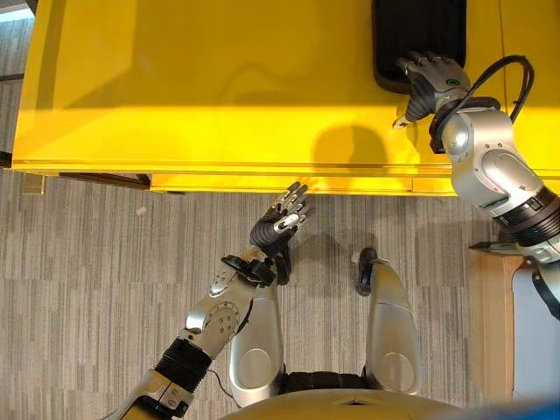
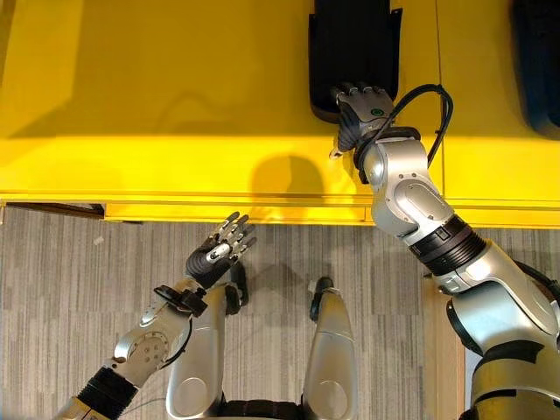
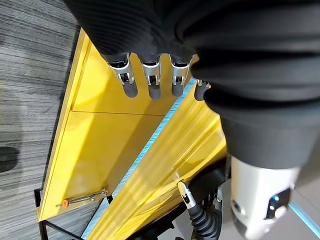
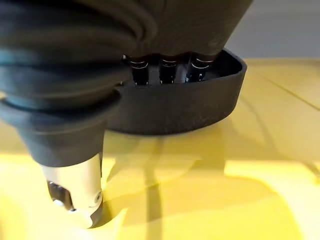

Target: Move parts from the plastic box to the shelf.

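Observation:
A black plastic box (image 1: 418, 35) stands at the far side of the yellow shelf top (image 1: 219, 87). My right hand (image 1: 433, 83) reaches over the box's near rim (image 4: 175, 110) and into it; what lies inside is hidden. My left hand (image 1: 278, 226) hangs open over the carpet just in front of the shelf's front edge, holding nothing. Its straight fingers (image 3: 150, 80) point at the shelf's lower level (image 3: 110, 145), where a thin metal part with an orange tip (image 3: 82, 199) lies near a corner.
A second dark box (image 2: 535, 61) sits at the far right of the yellow top. A light wooden piece of furniture (image 1: 490, 324) stands on the carpet to my right. Grey striped carpet (image 1: 87, 280) spreads in front of the shelf.

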{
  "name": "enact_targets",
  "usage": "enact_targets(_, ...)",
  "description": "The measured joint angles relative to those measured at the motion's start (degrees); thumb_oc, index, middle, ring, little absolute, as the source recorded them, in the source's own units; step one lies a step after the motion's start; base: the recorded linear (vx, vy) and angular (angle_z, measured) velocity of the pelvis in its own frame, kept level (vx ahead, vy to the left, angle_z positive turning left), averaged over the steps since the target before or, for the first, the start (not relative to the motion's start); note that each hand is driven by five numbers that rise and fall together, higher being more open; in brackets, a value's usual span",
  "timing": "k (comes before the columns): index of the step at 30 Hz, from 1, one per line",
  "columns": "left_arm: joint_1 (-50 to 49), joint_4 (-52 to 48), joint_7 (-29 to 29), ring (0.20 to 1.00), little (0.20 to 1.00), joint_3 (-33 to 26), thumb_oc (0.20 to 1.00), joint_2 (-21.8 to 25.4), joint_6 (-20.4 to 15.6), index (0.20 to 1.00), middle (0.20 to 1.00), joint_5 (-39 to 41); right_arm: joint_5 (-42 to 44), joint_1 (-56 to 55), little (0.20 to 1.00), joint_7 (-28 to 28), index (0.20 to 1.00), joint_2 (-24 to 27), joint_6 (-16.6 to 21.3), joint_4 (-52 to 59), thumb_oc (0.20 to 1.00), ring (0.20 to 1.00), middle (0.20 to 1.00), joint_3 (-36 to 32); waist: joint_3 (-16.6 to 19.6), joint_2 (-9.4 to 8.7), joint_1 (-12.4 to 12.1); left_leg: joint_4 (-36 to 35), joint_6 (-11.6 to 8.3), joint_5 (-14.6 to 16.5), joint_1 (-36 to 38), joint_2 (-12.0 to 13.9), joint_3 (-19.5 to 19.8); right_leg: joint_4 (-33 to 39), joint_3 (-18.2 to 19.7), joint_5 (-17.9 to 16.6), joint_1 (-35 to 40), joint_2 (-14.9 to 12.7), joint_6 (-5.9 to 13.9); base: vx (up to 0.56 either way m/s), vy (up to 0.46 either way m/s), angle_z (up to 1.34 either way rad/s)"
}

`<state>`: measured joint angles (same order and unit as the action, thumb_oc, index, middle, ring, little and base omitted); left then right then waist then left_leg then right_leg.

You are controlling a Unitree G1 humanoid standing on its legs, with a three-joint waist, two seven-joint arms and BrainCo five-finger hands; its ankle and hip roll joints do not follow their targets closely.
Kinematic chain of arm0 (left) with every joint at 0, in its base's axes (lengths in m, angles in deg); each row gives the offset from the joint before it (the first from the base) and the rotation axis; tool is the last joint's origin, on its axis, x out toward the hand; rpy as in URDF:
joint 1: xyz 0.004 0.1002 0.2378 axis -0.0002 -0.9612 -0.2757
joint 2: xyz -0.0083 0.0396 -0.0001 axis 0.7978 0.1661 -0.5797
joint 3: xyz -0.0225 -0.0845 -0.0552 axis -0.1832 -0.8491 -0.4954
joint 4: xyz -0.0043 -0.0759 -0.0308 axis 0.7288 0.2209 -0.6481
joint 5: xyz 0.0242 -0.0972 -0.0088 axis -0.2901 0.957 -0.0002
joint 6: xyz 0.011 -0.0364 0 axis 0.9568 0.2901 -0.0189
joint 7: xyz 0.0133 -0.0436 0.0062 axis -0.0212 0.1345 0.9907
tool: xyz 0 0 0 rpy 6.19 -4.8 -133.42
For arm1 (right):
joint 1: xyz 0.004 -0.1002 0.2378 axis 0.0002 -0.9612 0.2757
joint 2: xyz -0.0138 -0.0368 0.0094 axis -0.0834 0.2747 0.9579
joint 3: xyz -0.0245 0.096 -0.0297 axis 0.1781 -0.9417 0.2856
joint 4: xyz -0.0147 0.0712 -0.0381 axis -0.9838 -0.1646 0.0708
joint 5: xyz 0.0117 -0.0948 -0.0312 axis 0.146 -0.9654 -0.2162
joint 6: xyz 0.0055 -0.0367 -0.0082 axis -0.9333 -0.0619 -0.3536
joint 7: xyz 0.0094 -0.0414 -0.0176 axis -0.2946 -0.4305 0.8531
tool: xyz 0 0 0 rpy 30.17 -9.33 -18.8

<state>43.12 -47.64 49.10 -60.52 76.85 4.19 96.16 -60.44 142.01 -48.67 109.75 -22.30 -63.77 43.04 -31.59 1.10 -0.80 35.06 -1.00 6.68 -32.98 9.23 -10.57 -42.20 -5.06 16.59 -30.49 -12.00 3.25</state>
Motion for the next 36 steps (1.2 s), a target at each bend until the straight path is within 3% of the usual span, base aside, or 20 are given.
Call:
enact_targets(5,-0.02,0.00,0.11,1.000,1.000,0.06,1.000,0.15,0.62,1.000,1.000,-0.01,0.04,-1.30,1.000,0.50,1.000,-0.01,-0.16,1.22,1.000,1.000,1.000,-0.29,0.01,-0.95,0.05,0.01,0.02,0.02,-0.02,0.01,-0.04,0.13,0.01,-0.05,0.03,0.00,0.05,0.00,0.000,0.00)
enact_targets(36,-0.05,0.00,1.48,1.000,1.000,0.25,1.000,0.78,0.42,1.000,1.000,0.00,0.00,-5.38,1.000,0.63,1.000,-0.01,1.09,2.70,1.000,1.000,1.000,-2.48,0.22,-1.97,0.49,1.28,0.36,0.91,0.03,0.36,0.09,0.22,-0.30,-0.02,0.93,0.09,0.03,0.00,0.000,0.00)
